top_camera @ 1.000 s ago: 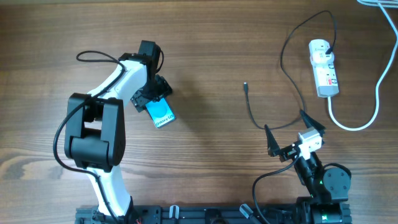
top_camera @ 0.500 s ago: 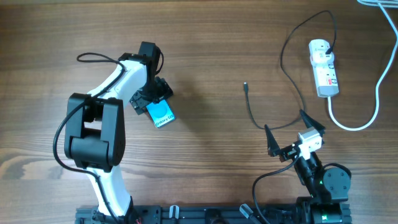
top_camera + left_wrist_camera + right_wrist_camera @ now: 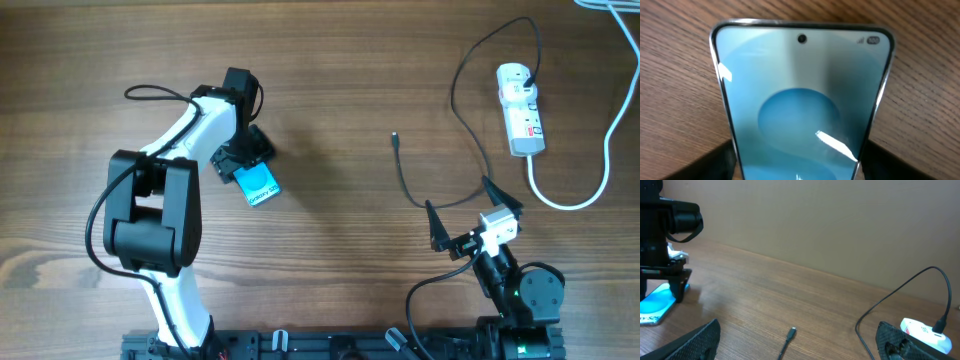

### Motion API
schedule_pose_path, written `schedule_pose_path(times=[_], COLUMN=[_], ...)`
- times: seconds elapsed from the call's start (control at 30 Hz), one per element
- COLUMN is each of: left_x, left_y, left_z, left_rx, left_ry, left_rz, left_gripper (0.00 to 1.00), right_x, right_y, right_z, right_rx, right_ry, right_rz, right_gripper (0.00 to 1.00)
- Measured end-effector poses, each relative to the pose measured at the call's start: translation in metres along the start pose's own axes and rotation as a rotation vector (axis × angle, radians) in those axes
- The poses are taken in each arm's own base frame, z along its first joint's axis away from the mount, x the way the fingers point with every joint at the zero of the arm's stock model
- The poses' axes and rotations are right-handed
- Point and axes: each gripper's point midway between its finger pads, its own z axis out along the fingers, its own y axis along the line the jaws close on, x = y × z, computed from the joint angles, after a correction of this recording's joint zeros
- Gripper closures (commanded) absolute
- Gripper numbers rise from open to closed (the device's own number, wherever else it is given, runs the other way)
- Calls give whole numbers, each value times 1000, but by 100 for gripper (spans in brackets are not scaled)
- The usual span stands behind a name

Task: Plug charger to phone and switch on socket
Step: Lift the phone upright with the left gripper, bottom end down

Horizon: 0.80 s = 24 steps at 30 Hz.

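The phone (image 3: 260, 186), with a turquoise screen, lies flat on the wooden table. It fills the left wrist view (image 3: 800, 110) and shows far left in the right wrist view (image 3: 655, 305). My left gripper (image 3: 243, 156) has a finger against each long side of the phone's upper end. The charger's black cable ends in a small tip (image 3: 395, 137) lying loose on the table, and the tip also shows in the right wrist view (image 3: 791, 332). The white socket (image 3: 520, 110) lies at the far right (image 3: 925, 332). My right gripper (image 3: 460, 200) is wide open and empty, near the cable's bend.
The black cable loops from the tip past my right gripper and up to a plug on the socket (image 3: 535, 90). A thick white cord (image 3: 600, 170) curves from the socket to the table's right edge. A plain wall stands behind the table.
My left gripper's fingers have drawn in around the phone's upper end. The phone, cable and right arm have not moved.
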Motion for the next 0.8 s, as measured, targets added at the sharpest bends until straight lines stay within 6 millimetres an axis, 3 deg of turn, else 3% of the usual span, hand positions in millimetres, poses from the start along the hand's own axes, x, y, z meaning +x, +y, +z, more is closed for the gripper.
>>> schedule_pose_path(times=[0.1,0.2,0.5,0.8], left_x=[0,-1,0,0], left_y=[0,0,0,0], left_z=[1,1,1,-1], left_rx=[-1,2,4,10], left_ry=[0,-3,5,6], left_rz=[4,7,9,6], left_gripper=[0,18,35,34], right_x=[0,0,0,0], right_y=[0,0,0,0], right_z=[0,0,0,0], right_rx=[0,0,0,0], right_ry=[0,0,0,0], right_rz=[0,0,0,0], right_gripper=[0,0,0,0])
